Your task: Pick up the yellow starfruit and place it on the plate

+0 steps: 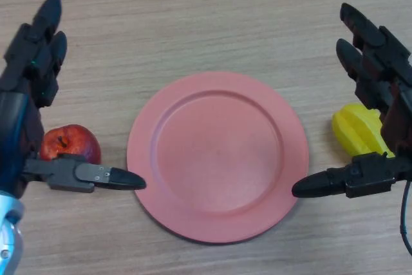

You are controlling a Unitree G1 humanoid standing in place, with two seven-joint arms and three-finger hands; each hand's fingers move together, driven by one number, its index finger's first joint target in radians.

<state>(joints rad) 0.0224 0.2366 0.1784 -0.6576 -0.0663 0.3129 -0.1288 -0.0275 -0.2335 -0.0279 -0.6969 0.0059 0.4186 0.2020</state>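
Wooden table (206,4) bears starfruit (358,128) at plate's (145,159) three o'clock, partly hidden under the released right hand (376,94), whose grasp may slip; left hand (32,62) idles open.

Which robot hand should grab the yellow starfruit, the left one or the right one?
The right hand. The starfruit lies right beside its open fingers, at the plate's right. The left hand is across the plate, by the red apple.

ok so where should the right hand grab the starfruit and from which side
Probably across the ridged yellow body of the starfruit, coming from above on its right. It lies on the table beside the plate, partly under the open right hand, whose thumb already reaches out below it and fingers above it. Closing across the ridges should give the fingers grooves to settle into.
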